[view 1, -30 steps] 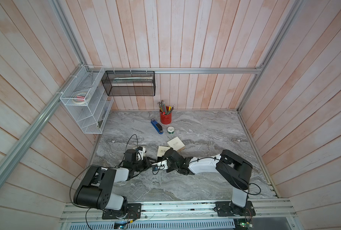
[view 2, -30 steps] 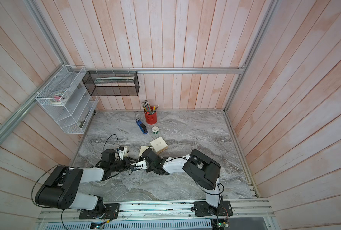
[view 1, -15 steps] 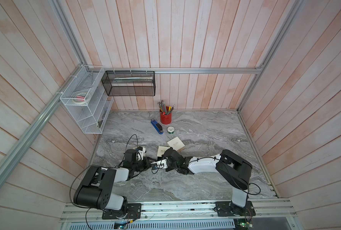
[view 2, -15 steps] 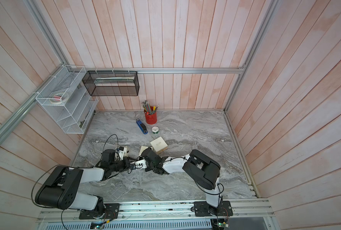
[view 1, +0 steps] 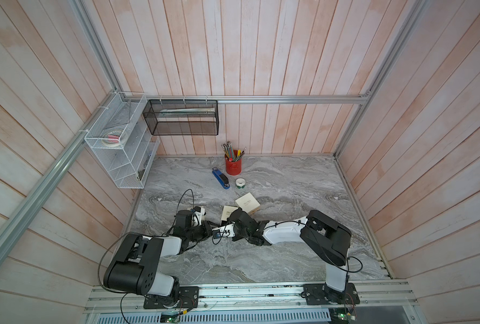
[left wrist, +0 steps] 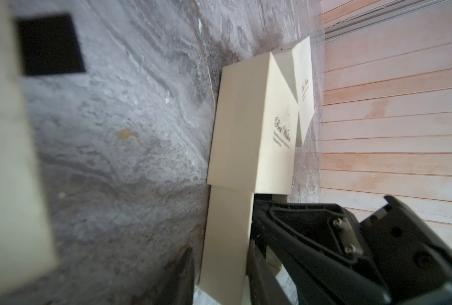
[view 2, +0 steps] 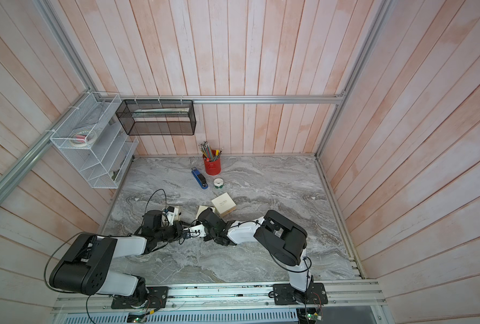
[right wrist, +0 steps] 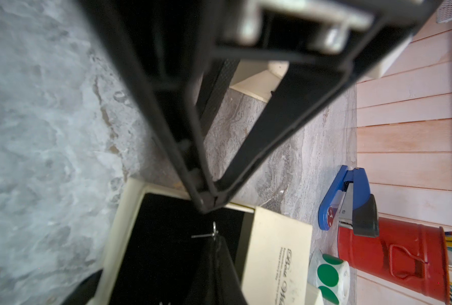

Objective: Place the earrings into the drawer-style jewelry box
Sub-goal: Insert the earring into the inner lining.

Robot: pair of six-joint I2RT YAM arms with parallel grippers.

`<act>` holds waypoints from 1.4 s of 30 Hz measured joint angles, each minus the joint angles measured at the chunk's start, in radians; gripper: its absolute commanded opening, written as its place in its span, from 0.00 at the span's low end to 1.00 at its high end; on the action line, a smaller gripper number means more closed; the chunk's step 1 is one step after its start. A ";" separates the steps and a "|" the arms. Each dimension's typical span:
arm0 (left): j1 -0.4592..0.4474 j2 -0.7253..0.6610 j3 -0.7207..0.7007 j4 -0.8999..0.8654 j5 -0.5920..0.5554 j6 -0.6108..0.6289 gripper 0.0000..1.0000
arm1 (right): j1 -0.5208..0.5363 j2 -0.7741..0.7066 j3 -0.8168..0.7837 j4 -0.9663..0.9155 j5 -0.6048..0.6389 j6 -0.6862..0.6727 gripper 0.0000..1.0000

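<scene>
**While little stirs: earring still held, release pending**

Since only the right arm has shifted a little over the past second, change is slight; judged a pause before the drop.

1. Right pincer: tips pressed together, a small silver earring pinched between them.
2. Cream card drawer with black lining: directly beneath those tips, pulled out of its cream printed sleeve. The left pincer is clamped on its wall.
3. Small silver stud earring: held in the right tips over the lining, so this piece is not yet placed. A second glint at the frame's edge is too cut off to name.
4. Room: bare grey marble tabletop on the right pincer's open side. Past the sleeve it is crowded: green-dot sticker roll, blue stapler, red tin pencil pot, then pink plank wall. A lift straight up looks the safest exit.
</scene>
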 measured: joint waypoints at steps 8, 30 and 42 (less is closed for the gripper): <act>0.000 0.009 0.006 0.000 0.000 0.000 0.35 | 0.006 0.000 0.000 -0.001 0.013 -0.036 0.00; 0.000 0.011 0.006 0.001 0.000 0.000 0.35 | 0.010 -0.003 -0.018 0.019 0.018 -0.091 0.00; 0.000 0.011 0.006 0.001 0.000 0.000 0.35 | 0.010 -0.005 -0.026 0.030 0.022 -0.112 0.00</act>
